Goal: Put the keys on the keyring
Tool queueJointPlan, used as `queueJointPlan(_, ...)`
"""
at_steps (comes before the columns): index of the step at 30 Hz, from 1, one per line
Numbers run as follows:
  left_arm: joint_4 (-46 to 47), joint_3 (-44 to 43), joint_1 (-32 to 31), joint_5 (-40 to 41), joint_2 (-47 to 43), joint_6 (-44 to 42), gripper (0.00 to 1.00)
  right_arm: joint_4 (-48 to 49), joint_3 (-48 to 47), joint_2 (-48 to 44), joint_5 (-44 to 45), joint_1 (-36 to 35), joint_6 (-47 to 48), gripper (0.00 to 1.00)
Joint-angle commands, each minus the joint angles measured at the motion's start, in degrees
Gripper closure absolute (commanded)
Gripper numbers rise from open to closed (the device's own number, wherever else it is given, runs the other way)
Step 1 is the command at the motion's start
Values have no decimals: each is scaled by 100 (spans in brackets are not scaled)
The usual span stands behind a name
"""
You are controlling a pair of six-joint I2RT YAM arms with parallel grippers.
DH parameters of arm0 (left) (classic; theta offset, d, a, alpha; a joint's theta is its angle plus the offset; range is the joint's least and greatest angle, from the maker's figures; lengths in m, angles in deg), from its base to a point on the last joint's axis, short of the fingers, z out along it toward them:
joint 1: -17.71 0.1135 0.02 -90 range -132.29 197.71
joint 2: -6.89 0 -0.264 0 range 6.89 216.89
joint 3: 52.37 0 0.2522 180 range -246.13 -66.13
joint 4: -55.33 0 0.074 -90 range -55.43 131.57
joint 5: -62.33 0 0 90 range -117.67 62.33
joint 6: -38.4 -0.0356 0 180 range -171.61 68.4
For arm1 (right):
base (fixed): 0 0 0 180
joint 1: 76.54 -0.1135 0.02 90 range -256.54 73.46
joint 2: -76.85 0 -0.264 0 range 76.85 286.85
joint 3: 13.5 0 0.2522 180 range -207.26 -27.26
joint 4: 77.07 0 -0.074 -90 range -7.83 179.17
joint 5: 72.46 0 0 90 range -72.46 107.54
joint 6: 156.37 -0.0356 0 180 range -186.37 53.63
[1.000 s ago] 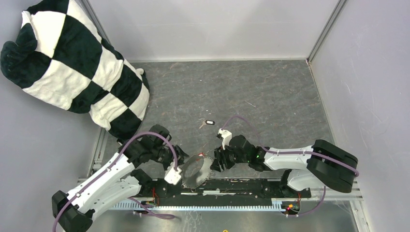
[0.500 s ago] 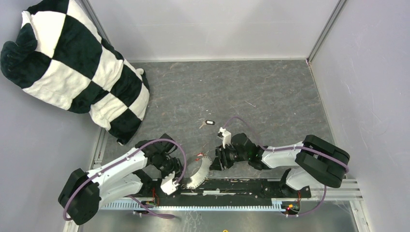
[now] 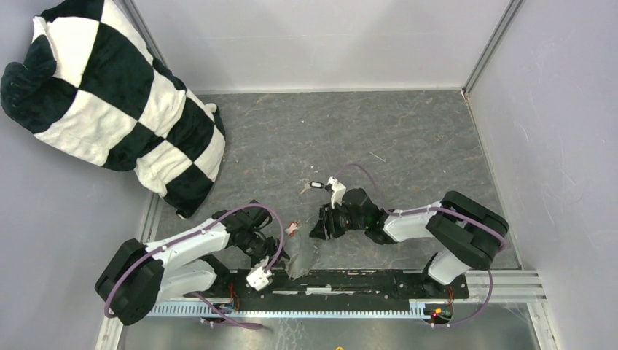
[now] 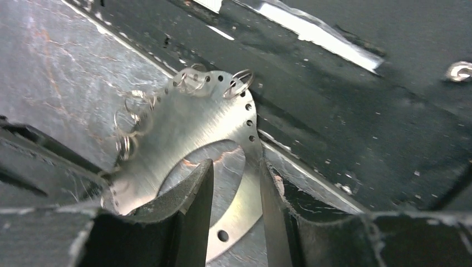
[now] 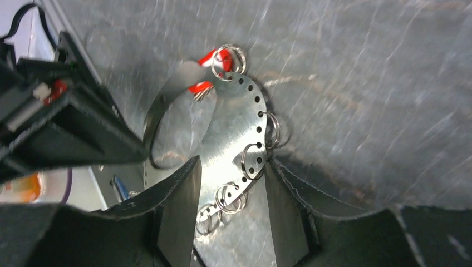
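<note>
Gripping the keyring (image 4: 189, 122) low in the top view's centre, the left gripper (image 4: 235, 167) clamps its band; right gripper (image 5: 231, 164) straddles the rim, grasp unclear; red-tag key (image 5: 214, 61) sits at a split ring, maybe hooked; black-tag key (image 3: 315, 185) lies mid-frame, not yet on.

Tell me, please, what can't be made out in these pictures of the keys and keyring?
Right wrist view: the key on the red tag sits mostly behind the keyring; threaded or not, unclear.
Same view: the right gripper hides its own contact with the keyring.
Left wrist view: the left gripper covers the keyring's lower part.
</note>
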Motion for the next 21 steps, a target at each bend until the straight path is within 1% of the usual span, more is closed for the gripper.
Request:
queueJointPlan(1,1558,248,-21,791,434,-336,57,388,-557,296,-204,-13,57,48)
queueJointPlan(3,1695,122,-22,915,525,177,58,174,-746,322,-92,55,279,44)
queueJointPlan(5,1862,-71,-22,1031,621,998,59,-59,-737,151,46,188,465,38)
queueJointPlan(7,1892,-257,-17,1183,724,1564,60,-487,-627,-233,329,293,799,35)
queueJointPlan(9,1816,-356,-13,1223,699,1861,60,-818,-410,-737,587,295,1180,32)
queueJointPlan(13,1230,-535,-13,1030,482,1853,59,-1346,107,-1762,875,216,1452,29)
queueJointPlan(15,1036,-548,-13,920,354,1710,58,-1679,231,-2013,901,182,1323,26)
queueJointPlan(17,1025,-486,-13,820,231,1695,58,-1917,356,-2077,873,186,1066,23)
queueJointPlan(21,1047,-368,-13,882,282,1537,58,-2169,555,-1926,668,202,690,20)
